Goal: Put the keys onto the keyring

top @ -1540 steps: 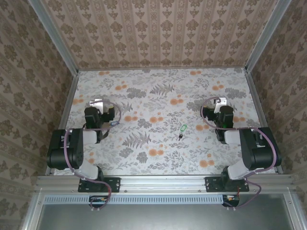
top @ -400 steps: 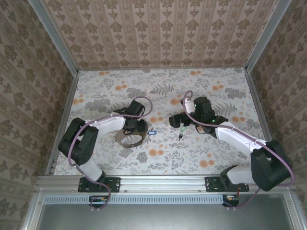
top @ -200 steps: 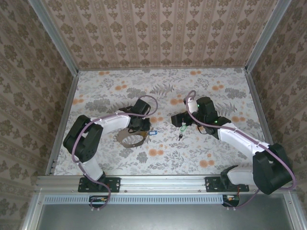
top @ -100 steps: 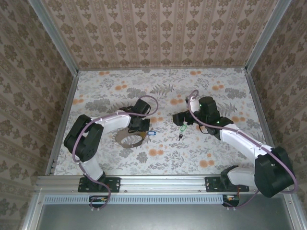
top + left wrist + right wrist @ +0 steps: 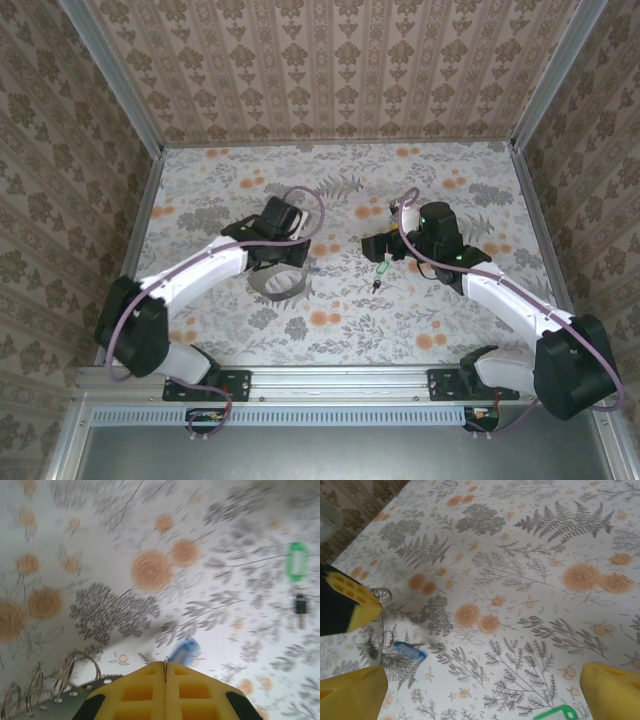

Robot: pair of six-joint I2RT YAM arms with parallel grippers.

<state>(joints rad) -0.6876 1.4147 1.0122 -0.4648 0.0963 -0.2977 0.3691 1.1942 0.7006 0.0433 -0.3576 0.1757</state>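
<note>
Pick-up is in hand: the left end effector (image 5: 165,667) is shut by the keyring (image 5: 281,284) — grip unconfirmed. The right end effector (image 5: 484,676) is held wide over the green key (image 5: 383,268) on the table (image 5: 340,325); lowering and closing are called for.

Thin grey metal keyring (image 5: 272,291): one wide oval loop, left of centre on the floral table surface (image 5: 440,170). In the right wrist view its wire edge (image 5: 382,635) looks upright; can't tell if it rests on the surface. No key threaded on it.

Small blue-headed key (image 5: 411,651): flat, just beside the loop's upper right edge, blurred in the left wrist view (image 5: 184,650); contact unclear.

Green plastic oblong-headed key (image 5: 383,270): flat, mid-table, well apart from the loop; head is an open frame (image 5: 297,561).

Tiny dark metal key (image 5: 376,286): just below the green head (image 5: 300,605).
</note>
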